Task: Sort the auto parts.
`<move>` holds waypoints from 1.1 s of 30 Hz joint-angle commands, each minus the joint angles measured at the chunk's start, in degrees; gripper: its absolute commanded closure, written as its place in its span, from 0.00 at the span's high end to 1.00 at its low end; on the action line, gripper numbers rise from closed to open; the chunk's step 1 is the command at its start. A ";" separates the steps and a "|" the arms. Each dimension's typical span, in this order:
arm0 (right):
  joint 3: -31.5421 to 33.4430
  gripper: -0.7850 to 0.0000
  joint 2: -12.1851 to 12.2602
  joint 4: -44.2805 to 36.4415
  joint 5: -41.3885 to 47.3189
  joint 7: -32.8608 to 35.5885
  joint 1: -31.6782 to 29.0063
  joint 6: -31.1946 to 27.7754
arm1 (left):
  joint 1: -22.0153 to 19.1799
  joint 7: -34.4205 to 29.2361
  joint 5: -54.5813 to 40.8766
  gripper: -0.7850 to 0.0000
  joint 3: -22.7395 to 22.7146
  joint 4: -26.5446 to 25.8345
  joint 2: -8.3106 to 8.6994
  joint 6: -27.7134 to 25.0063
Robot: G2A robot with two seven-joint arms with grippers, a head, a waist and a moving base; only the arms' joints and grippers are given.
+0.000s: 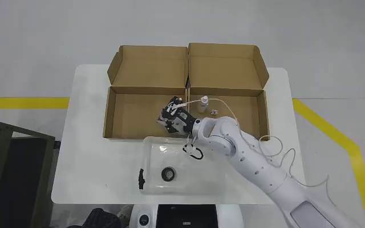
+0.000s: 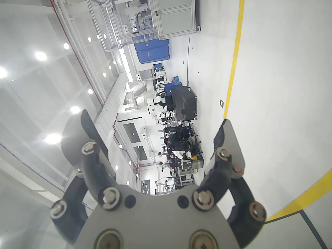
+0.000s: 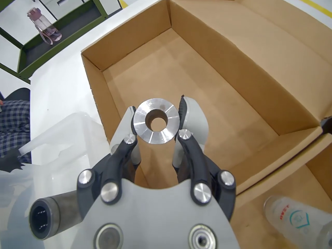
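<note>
Sorting seemed barely begun: the right gripper (image 3: 157, 110) clenched a silver metal ring (image 3: 145, 133) over the left brown cardboard box (image 3: 233, 60), a black round part (image 1: 168, 174) lay in the clear plastic tub (image 1: 149, 149), and the left gripper (image 2: 153, 133) stood spread.

Pink bottle (image 3: 44, 25) — perhaps plastic — on a green shelf (image 3: 62, 33) beside the table (image 3: 64, 97).

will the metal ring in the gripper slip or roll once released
Probably heavy for its size: the metal ring looks thick and solid. Its smooth rim may slip in the right gripper. Landing on edge, it could roll across the cardboard box floor.
</note>
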 commanded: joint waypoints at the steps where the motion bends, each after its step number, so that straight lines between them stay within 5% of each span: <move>1: -0.65 0.00 -0.46 1.04 -0.35 0.95 0.83 0.45 | 0.00 0.00 0.00 1.00 0.00 0.00 0.00 0.00; 13: -3.22 0.09 -2.73 5.13 -1.49 5.99 3.73 1.00 | 0.00 0.00 0.00 1.00 0.00 0.00 0.00 0.00; 33: -4.31 0.41 -5.11 8.14 -1.96 9.97 4.91 -0.38 | 0.00 0.00 0.00 1.00 0.00 0.00 0.00 0.00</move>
